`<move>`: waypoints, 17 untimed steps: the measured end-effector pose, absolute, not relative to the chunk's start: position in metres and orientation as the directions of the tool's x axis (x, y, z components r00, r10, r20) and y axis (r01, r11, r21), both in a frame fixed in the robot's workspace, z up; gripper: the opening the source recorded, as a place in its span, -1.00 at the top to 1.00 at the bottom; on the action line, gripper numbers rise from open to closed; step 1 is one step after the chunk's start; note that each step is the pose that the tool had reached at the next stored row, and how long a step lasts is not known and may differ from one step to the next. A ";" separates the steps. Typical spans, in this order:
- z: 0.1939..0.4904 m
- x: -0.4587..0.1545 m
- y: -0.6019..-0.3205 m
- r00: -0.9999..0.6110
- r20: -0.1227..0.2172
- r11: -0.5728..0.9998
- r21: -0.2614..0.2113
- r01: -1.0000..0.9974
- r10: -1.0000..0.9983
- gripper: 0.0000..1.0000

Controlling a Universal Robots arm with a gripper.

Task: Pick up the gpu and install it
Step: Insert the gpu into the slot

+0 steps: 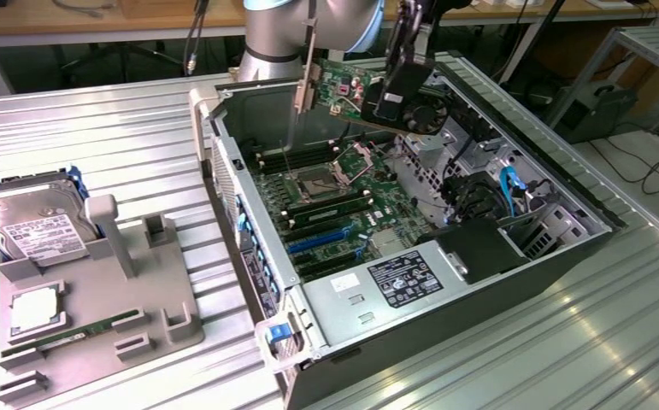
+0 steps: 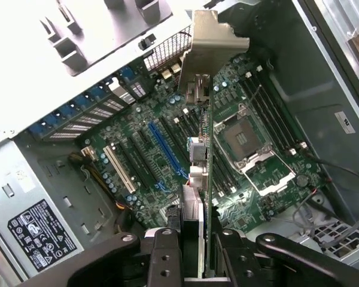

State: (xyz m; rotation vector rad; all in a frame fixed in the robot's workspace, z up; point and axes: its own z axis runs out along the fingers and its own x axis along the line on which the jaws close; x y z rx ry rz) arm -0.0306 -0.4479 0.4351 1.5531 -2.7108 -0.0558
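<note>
exterior view: gripper (image 1: 403, 85) holds the gpu (image 1: 346, 92) in the air over the open computer case (image 1: 217, 145), above the motherboard (image 1: 341, 205). wrist view: fingers (image 2: 166, 257) clamped on the gpu, seen edge-on, metal bracket (image 2: 212, 36) at the far end.

The gpu (image 1: 343, 92) stands edge-on between the jaws of the gripper (image 2: 194, 245), above the motherboard (image 1: 341, 201) inside the open case (image 1: 557, 256). Beneath the jaws the CPU socket (image 2: 245, 140) lies to one side of the card, the expansion slots (image 2: 164, 146) to the other (touching neither). The hard drive (image 1: 38, 226) sits outside the case, well apart from the jaws.
</note>
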 end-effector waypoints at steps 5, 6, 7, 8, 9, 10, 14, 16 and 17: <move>0.435 -0.031 -0.448 -0.450 -0.003 0.450 0.039 -0.892 -0.893 0.46; 0.435 -0.031 -0.448 -0.441 -0.003 0.441 0.039 -0.897 -0.897 0.46; 0.435 -0.031 -0.448 -0.432 -0.003 0.431 0.039 -0.901 -0.902 0.46; 0.435 -0.031 -0.448 -0.424 -0.003 0.423 0.039 -0.905 -0.906 0.46; 0.435 -0.031 -0.448 -0.414 -0.003 0.414 0.039 -0.910 -0.910 0.46; 0.435 -0.031 -0.448 -0.407 -0.003 0.406 0.039 -0.913 -0.914 0.46; 0.435 -0.031 -0.448 -0.371 -0.003 0.370 0.039 -0.928 -0.929 0.46; 0.435 -0.031 -0.448 -0.358 -0.003 0.357 0.039 -0.933 -0.934 0.46; 0.435 -0.031 -0.448 -0.352 -0.003 0.352 0.039 -0.935 -0.936 0.46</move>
